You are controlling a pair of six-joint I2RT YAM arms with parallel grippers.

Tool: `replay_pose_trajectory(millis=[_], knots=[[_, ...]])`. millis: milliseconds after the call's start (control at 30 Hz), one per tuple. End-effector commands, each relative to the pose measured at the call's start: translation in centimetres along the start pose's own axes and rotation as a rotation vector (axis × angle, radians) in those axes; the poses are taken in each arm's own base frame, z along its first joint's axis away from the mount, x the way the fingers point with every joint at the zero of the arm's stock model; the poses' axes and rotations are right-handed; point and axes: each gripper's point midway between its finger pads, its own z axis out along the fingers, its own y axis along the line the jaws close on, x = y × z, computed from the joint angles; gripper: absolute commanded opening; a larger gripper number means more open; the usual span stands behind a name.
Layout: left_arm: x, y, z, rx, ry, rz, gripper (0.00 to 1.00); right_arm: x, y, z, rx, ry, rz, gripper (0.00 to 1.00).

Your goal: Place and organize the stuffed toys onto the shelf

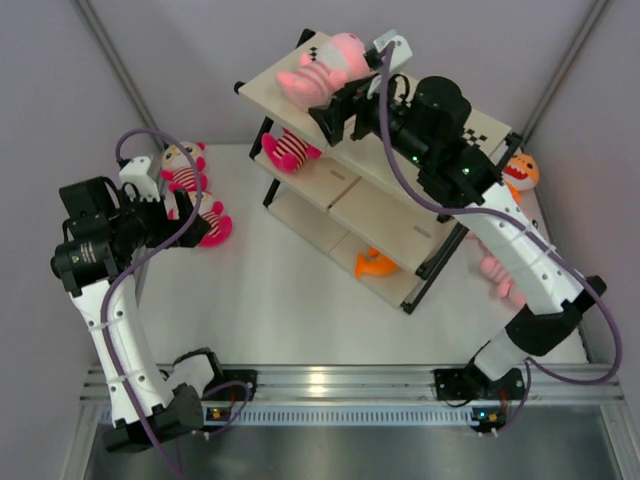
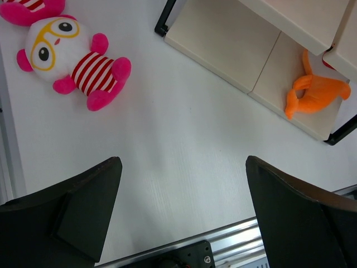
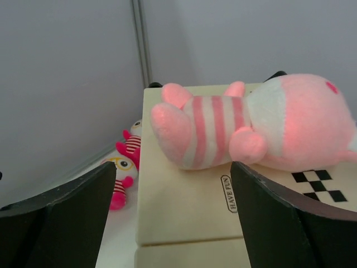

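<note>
The shelf [image 1: 390,200] stood askew on the table, its long boards running from far left to near right. On its top board, at the left end, a pale-pink striped toy [image 1: 320,68] lay flat. Its long axis ran across the board's width, parallel to the short end edge. Its feet pointed to the front-left corner and its head lay by the back corner, on the checker strip [image 3: 318,187].

The right gripper [image 3: 173,167] hung over the top board just toward the shelf's middle from that toy. Its fingers were spread wide and clasped nothing, with the toy lying just beyond the tips.

A hot-pink striped toy [image 1: 288,150] sat at the left end of the middle board. An orange toy [image 2: 315,92] lay on the bottom board near its right end, tail toward the shelf's front.

Left of the shelf, on the table, lay two more hot-pink toys [image 1: 183,165] [image 1: 205,220]. The left gripper [image 2: 183,162] hovered there with fingers fully apart and empty.

Right of the shelf sat an open-mouthed orange toy [image 1: 520,170], and nearer the arms a second pale-pink toy [image 1: 497,275], partly hidden under the right arm
</note>
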Motion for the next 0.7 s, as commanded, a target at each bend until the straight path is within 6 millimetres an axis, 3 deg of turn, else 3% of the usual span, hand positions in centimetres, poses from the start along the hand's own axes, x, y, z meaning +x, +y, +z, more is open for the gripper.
replay_pose_trajectory(millis=[0, 67, 100, 133, 167, 200, 233, 267, 300, 333, 367, 400, 433, 467, 500, 567, 633, 667], knots=[[-0.4, -0.3, 0.1, 0.027, -0.03, 0.043, 0.99, -11.9, -0.3, -9.0, 0.034, -0.213, -0.07, 0.85], [-0.1, -0.3, 0.3, 0.03, -0.022, 0.04, 0.99, -15.0, -2.3, -13.3, 0.159, -0.273, -0.07, 0.86], [-0.1, -0.3, 0.3, 0.032, -0.02, 0.037, 0.99, -15.5, -3.4, -14.7, 0.221, -0.281, -0.071, 0.86], [0.1, -0.2, 0.5, 0.034, -0.015, 0.033, 0.99, -15.3, -6.1, -16.5, 0.382, -0.27, -0.05, 0.86], [0.1, -0.3, 0.6, 0.044, -0.011, 0.029, 0.99, -16.2, -7.9, -19.7, 0.493, -0.299, -0.033, 0.86], [0.3, -0.4, 0.7, 0.051, -0.007, 0.024, 0.99, -16.0, -9.6, -21.6, 0.603, -0.297, -0.022, 0.86], [0.3, -0.4, 0.8, 0.056, -0.006, 0.024, 0.99, -14.2, -12.3, -23.5, 0.786, -0.267, -0.011, 0.86], [0.4, -0.4, 0.9, 0.057, -0.002, 0.02, 0.99, -14.6, -13.8, -27.1, 0.901, -0.3, -0.004, 0.86], [0.4, -0.4, 0.9, 0.058, -0.003, 0.02, 0.99, -14.0, -14.9, -29.0, 0.989, -0.287, -0.035, 0.87], [0.4, -0.4, 0.8, 0.057, -0.003, 0.023, 0.99, -11.4, -16.2, -30.1, 1.098, -0.229, -0.057, 0.88], [0.4, -0.4, 0.8, 0.055, -0.003, 0.025, 0.99, -12.2, -17.0, -33.4, 1.185, -0.292, -0.046, 0.88], [0.4, -0.3, 0.8, 0.051, -0.002, 0.026, 0.99, -11.8, -17.4, -35.0, 1.24, -0.289, -0.062, 0.88], [0.4, -0.1, 0.8, 0.045, -0.002, 0.032, 0.99, -9.9, -18.1, -35.8, 1.311, -0.252, -0.079, 0.88], [0.3, -0.1, 0.8, 0.044, -0.003, 0.035, 0.99, -9.1, -18.5, -37.9, 1.389, -0.264, -0.1, 0.88], [0.4, -0.1, 0.9, 0.047, 0.0, 0.034, 0.99, -10.1, -18.4, -39.2, 1.413, -0.314, -0.095, 0.88], [0.4, -0.2, 0.9, 0.053, -0.001, 0.034, 0.99, -8.4, -19.7, -39.4, 1.482, -0.262, -0.145, 0.87], [0.3, -0.3, 1.0, 0.062, 0.001, 0.033, 0.99, -7.2, -20.7, -37.4, 1.418, -0.17, -0.157, 0.87], [0.3, -0.4, 1.0, 0.066, 0.0, 0.036, 0.99, -5.3, -23.3, -36.4, 1.449, -0.06, -0.168, 0.87]])
